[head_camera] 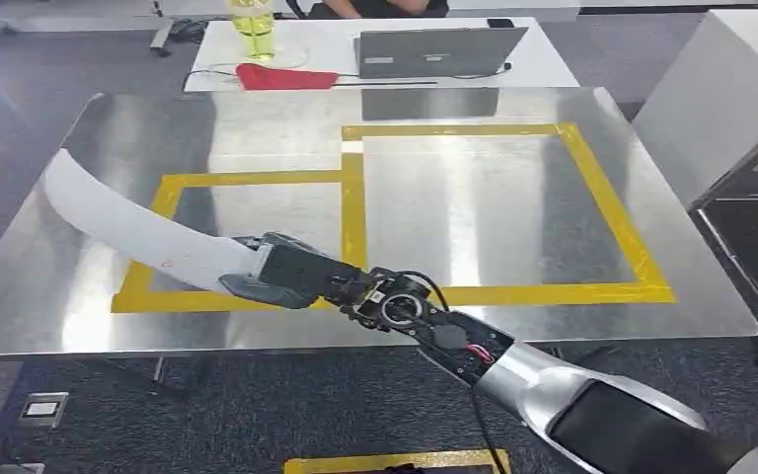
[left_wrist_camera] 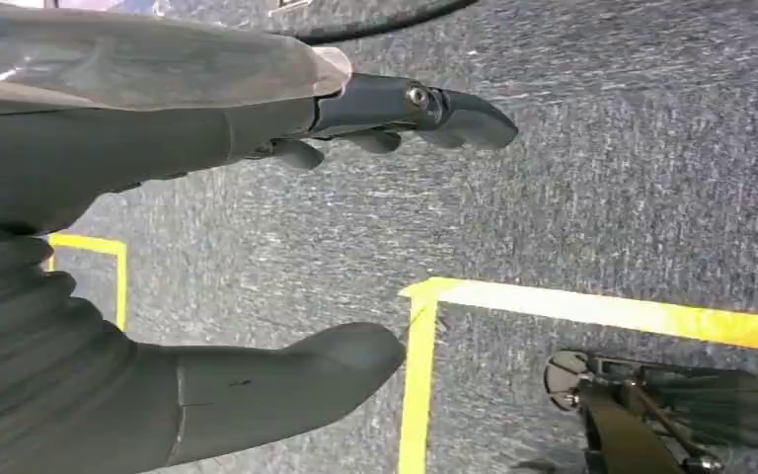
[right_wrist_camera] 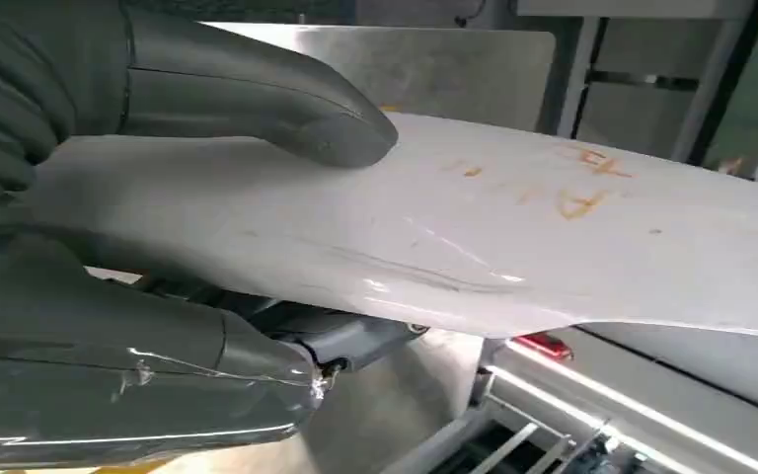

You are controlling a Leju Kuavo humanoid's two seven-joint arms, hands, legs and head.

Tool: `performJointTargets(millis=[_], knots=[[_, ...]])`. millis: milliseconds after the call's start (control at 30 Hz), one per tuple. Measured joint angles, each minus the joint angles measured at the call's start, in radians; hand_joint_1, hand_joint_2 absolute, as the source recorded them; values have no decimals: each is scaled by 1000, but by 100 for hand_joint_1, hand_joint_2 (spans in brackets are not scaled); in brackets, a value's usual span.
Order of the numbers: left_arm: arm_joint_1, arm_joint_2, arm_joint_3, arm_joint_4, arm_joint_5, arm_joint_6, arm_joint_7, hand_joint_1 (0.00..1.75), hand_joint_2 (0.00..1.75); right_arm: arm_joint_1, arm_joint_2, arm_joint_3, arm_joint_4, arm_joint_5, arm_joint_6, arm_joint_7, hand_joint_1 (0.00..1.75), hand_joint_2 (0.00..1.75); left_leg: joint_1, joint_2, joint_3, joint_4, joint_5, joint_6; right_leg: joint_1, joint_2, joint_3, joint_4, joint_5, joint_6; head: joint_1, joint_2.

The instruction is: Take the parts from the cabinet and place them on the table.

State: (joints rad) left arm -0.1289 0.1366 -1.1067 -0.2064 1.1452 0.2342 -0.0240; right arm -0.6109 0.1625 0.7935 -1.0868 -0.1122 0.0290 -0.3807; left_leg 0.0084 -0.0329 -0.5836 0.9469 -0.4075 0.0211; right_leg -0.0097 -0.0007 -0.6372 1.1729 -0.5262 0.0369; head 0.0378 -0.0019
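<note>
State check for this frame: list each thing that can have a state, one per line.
white curved part: held by one end, stretching out over the table's left side
right hand: grips the part, thumb on top
left hand: holds nothing, fingers apart, over grey carpet
laptop: lid open, on the far white table

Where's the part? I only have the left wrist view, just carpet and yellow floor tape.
Observer: The right hand holds the white part by one end, over the metal table.
Operator: Over a marked zone?
Observer: The held end is over the left yellow-taped rectangle; the far end reaches past the tape toward the table's left edge.
Operator: How is it gripped?
Observer: In the right wrist view the thumb lies on top of the part, with the fingers underneath.
</note>
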Motion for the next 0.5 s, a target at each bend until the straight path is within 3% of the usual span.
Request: performJointTargets(millis=[33, 67, 100, 167, 200, 233, 500], knots=[[-1, 0, 0, 0, 0, 0, 0, 0, 175, -2, 0, 0, 0, 0, 0, 0, 173, 175, 0, -8, 3, 2, -3, -2, 0, 5, 45, -102, 54, -5, 4, 0], [0, -3, 0, 0, 0, 0, 0, 0, 175, -4, 0, -1, 0, 0, 0, 0, 173, 175, 1, -10, 2, 3, -5, -5, 1, 18, 75, -181, 84, -13, 8, 0], [-2, -4, 0, 0, 0, 0, 0, 0, 175, -5, 0, -1, 2, 0, 0, 0, 173, 175, -7, -14, -3, 12, -6, -9, 3, 27, 81, -201, 76, -16, 4, 0], [1, -3, 0, 0, -2, 0, 0, 0, 175, -6, 0, -1, 6, 8, -8, 1, 173, 175, 0, -19, -10, 8, -2, -18, 5, 25, 80, -204, 76, -19, 3, 0], [3, -2, 0, 0, -4, 0, 0, 0, 175, -7, 0, -1, 10, 13, -14, 2, 173, 175, -2, -19, -10, 12, -7, -19, 3, 26, 82, -211, 77, -19, 3, 0], [5, -2, -1, 0, -5, 0, 0, 0, 175, -13, 1, -1, 17, 21, -21, 2, 173, 175, -2, -19, -10, 10, -3, -5, 4, 26, 82, -210, 78, -16, 0, 0], [-2, -1, -17, 0, -27, -6, -2, 0, 175, -146, 69, 5, 208, 94, -61, 17, 173, 175, 0, -19, -2, -7, 4, -19, 7, 27, 81, -210, 80, -23, -20, 0]])
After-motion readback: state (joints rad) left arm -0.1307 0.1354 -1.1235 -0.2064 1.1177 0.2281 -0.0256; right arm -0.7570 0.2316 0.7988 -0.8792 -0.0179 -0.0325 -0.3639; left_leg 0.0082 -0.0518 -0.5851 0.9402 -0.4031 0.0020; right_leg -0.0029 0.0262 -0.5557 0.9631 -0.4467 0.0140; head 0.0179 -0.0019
